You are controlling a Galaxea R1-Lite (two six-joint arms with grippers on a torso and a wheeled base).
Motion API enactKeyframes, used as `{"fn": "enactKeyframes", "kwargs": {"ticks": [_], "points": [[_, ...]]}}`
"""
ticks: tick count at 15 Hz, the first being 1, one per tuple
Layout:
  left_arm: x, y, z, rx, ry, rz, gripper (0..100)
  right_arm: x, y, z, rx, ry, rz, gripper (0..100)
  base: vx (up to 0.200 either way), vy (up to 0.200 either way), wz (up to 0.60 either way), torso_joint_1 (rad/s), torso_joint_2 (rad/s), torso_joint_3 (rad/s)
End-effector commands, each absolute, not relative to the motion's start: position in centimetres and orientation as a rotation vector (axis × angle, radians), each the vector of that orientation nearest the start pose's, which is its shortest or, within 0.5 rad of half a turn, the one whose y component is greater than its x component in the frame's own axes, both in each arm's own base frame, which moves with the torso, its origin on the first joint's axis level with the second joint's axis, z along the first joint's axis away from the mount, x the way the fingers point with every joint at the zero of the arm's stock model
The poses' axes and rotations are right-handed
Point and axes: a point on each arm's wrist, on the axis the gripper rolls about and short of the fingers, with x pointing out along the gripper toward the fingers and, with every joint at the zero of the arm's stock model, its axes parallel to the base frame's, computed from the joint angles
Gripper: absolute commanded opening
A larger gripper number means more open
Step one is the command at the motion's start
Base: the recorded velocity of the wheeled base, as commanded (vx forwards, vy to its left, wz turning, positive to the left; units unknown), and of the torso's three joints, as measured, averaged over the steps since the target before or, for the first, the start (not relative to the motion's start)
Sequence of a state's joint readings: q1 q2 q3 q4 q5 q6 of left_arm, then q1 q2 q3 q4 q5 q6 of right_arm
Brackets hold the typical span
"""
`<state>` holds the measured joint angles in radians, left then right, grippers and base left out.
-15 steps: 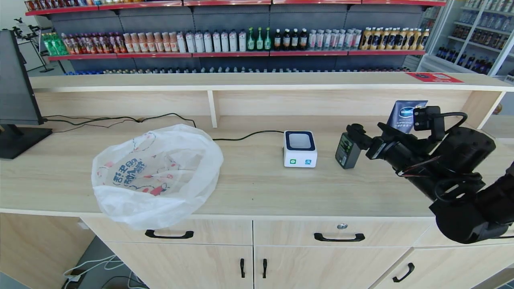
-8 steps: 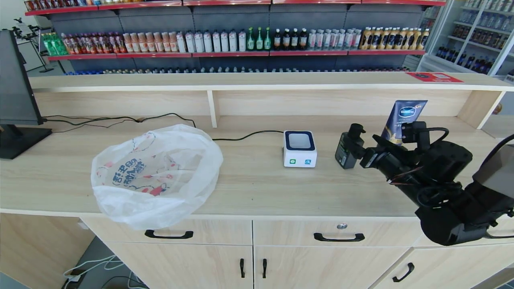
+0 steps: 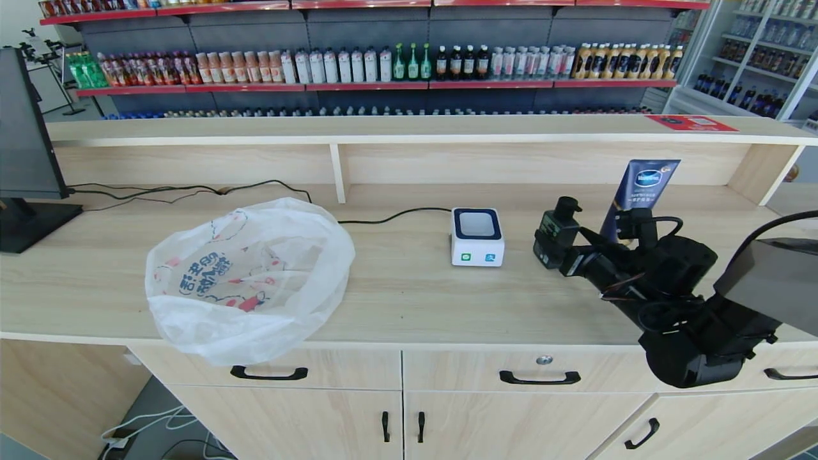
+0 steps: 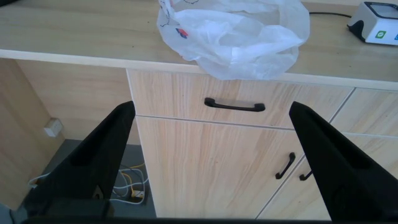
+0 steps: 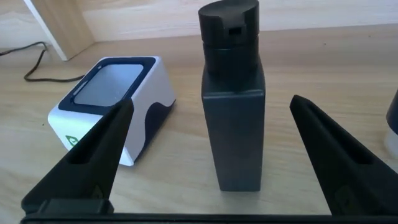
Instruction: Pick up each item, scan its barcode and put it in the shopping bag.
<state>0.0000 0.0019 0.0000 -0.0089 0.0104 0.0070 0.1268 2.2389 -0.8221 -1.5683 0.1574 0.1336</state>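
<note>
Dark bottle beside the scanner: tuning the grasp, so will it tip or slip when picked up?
Probably stiff: the dark bottle has flat, squared sides, which should seat between the fingers. Tall and narrow-based, it may tip if pushed high.

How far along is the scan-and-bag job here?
Done: nothing certain. The shopping bag lies on the counter, and I cannot tell if it holds anything.
In hand: the right claw is open and lined up on the black bottle beside the scanner, not closed on it.
Left: grasp, scan and bag the bottle, then the blue tube standing farther back.
</note>
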Motion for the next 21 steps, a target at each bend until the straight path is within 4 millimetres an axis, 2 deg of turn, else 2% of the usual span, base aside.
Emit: {"fn": "enactKeyframes", "kwargs": {"ticks": [1, 2, 3, 5, 9, 17, 18, 21], "points": [[-2.3, 0.0, 7.6, 0.008, -0.008, 0.011, 100, 39.4, 5.4, 8.4, 0.131, -0.136, 0.301, 100, 0.000, 0.000, 0.00, 0.000, 0.00, 0.000], [-2.3, 0.0, 7.6, 0.008, -0.008, 0.011, 100, 39.4, 5.4, 8.4, 0.131, -0.136, 0.301, 100, 0.000, 0.000, 0.00, 0.000, 0.00, 0.000], [-2.3, 0.0, 7.6, 0.006, -0.008, 0.011, 100, 40.8, 5.4, 7.9, 0.132, -0.157, 0.296, 100, 0.000, 0.000, 0.00, 0.000, 0.00, 0.000], [-2.3, 0.0, 7.6, 0.008, -0.008, 0.011, 100, 41.3, 5.5, 7.3, 0.132, -0.157, 0.295, 100, 0.000, 0.000, 0.00, 0.000, 0.00, 0.000], [-2.3, 0.0, 7.6, 0.008, -0.008, 0.011, 100, 42.0, 5.5, 6.6, 0.131, -0.156, 0.290, 100, 0.000, 0.000, 0.00, 0.000, 0.00, 0.000], [-2.3, 0.0, 7.7, 0.006, -0.009, 0.011, 100, 42.9, 5.8, 6.8, 0.131, -0.187, 0.276, 100, 0.000, 0.000, 0.00, 0.000, 0.00, 0.000], [-2.3, 0.0, 7.6, 0.008, -0.008, 0.011, 100, 43.0, 6.1, 6.9, 0.132, -0.193, 0.283, 0, 0.000, 0.000, 0.00, 0.000, 0.00, 0.000], [-2.3, 0.0, 7.6, 0.006, -0.008, 0.011, 100, 43.0, 6.0, 6.9, 0.132, -0.193, 0.281, 0, 0.000, 0.000, 0.00, 0.000, 0.00, 0.000]]}}
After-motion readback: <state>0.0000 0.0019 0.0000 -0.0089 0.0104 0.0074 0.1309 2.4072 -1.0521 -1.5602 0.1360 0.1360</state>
